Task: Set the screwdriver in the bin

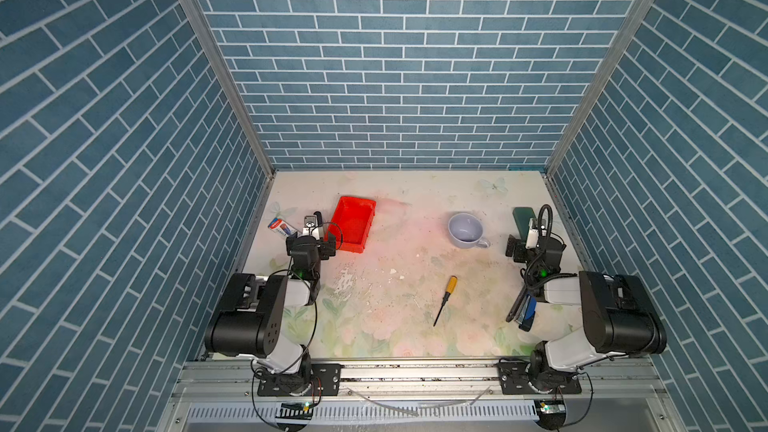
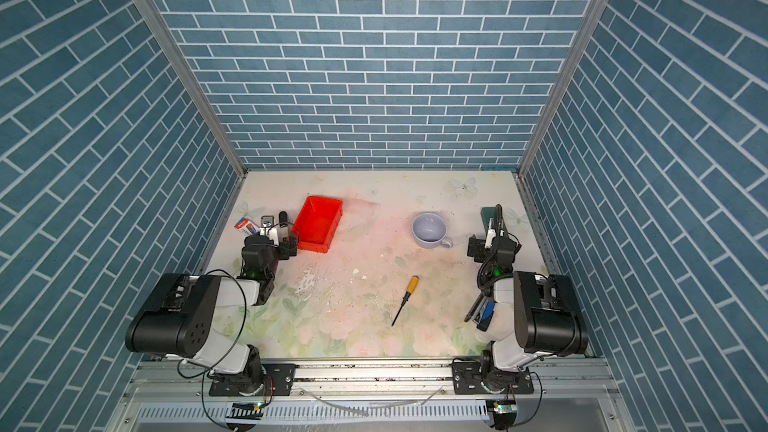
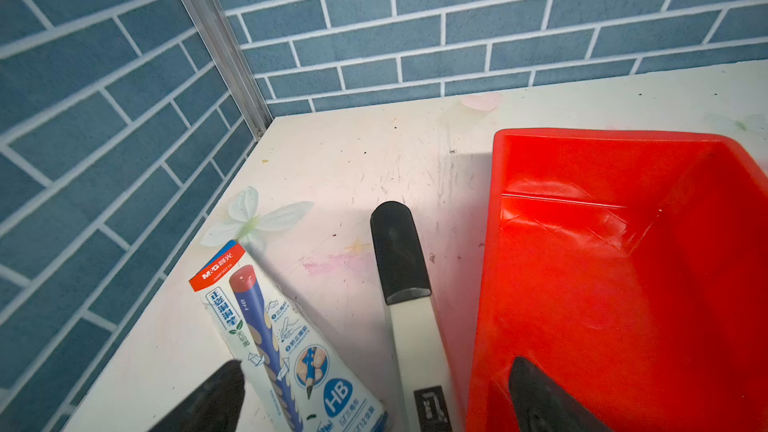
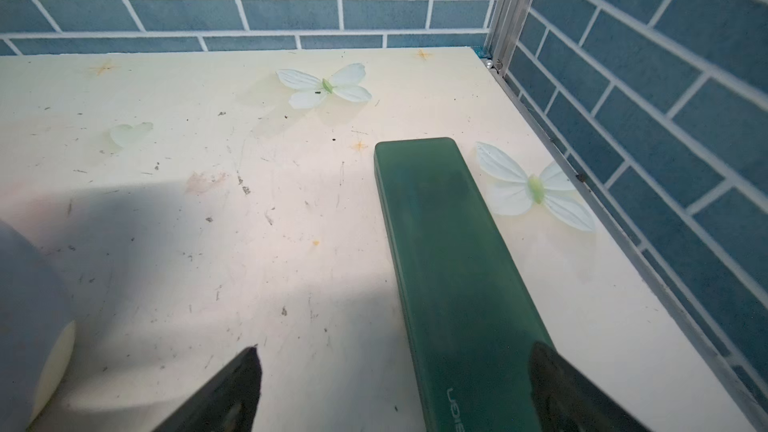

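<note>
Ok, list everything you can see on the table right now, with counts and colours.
screwdriver: one, yellow-orange handle, black shaft, front centre
bin: one, red, back left
cup: one, pale lavender, back, right of centre
block: one, dark green, back right
stapler: one, blue and black, front right
marker: one, white, black cap, left of bin
pencil box: one, white-blue-red, left of marker
table: one, pale floral
left gripper: one, black, open, above marker
right gripper: one, black, open, above block

"M&G" in white on the red band of the pencil box, large "HB" in a blue circle on the same box, pale lettering on the dark green block cut off and unreadable, black label on the marker pen illegible
</note>
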